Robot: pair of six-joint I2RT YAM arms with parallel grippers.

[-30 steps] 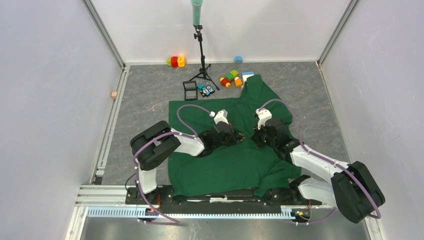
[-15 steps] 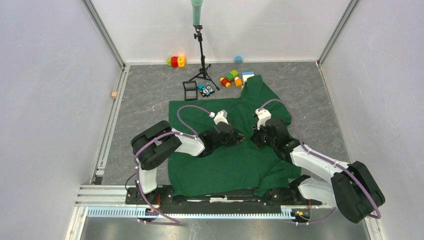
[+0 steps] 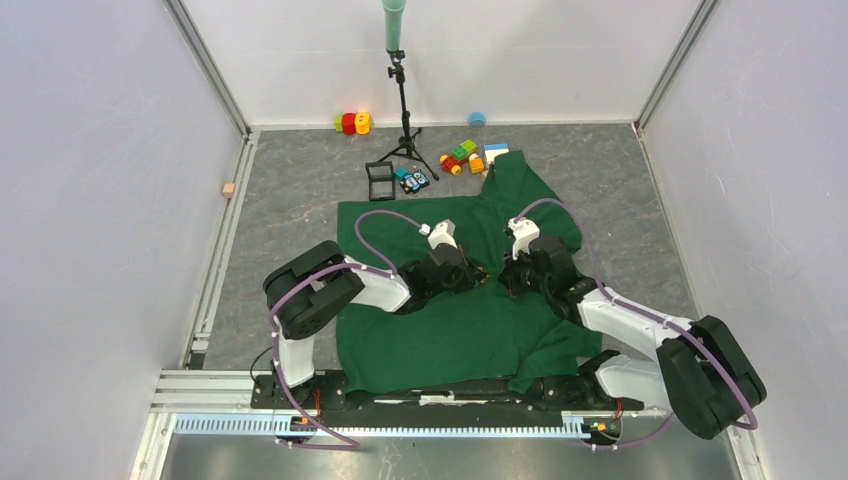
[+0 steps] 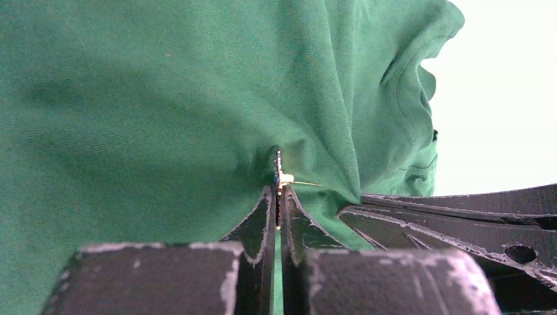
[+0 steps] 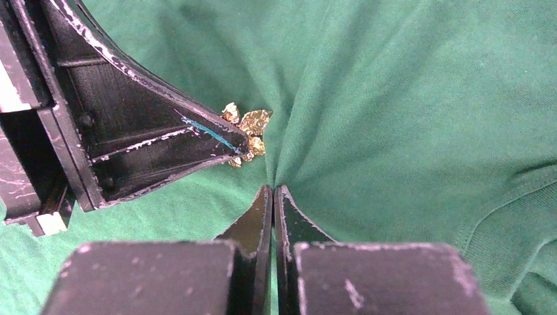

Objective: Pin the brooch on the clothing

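The left end effector (image 4: 278,191) grips the brooch (image 5: 248,125), the right end effector (image 5: 273,189) pinches the shirt (image 3: 460,330) beside it, and next its sharp end should poke through.

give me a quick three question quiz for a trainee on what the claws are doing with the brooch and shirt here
1. True or false: the right claw is shut on a pinched fold of the shirt.
2. What does the left claw hold? A) a pen B) the brooch C) nothing
3. Short answer: in the top view, what stands upright beyond the shirt, between the toy blocks?

Key: 1. True. 2. B, gripped edge-on between shut fingers, its thin pin sticking out sideways. 3. The black tripod.
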